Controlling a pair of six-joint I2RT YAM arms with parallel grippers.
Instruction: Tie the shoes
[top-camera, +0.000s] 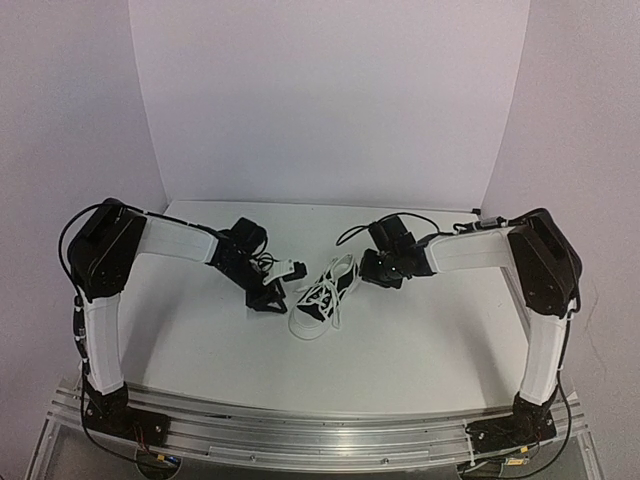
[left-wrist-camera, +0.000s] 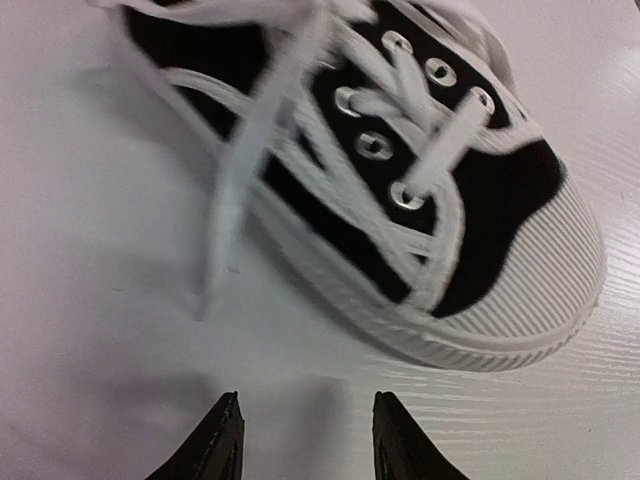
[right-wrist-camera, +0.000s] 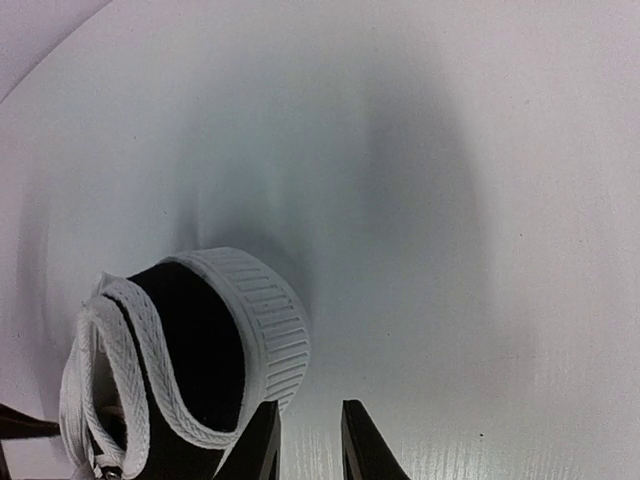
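One small black canvas sneaker (top-camera: 322, 295), white-soled, rests on the white surface (top-camera: 420, 340). Left gripper (left-wrist-camera: 305, 430): jaws apart, empty. Right gripper (right-wrist-camera: 310, 440): jaws narrowly apart, empty.

The whole scene is viewed from high behind the near edge, facing the rear wall (top-camera: 330, 100), from afar. The left wrist view is taken close over the left hand (left-wrist-camera: 308, 402), aimed down at the toe and lacing of the shoe (left-wrist-camera: 450, 220). The right wrist view is taken close over the right hand (right-wrist-camera: 311, 410), facing the heel. Shoe and surface (top-camera: 420, 340) are shared by all three views.
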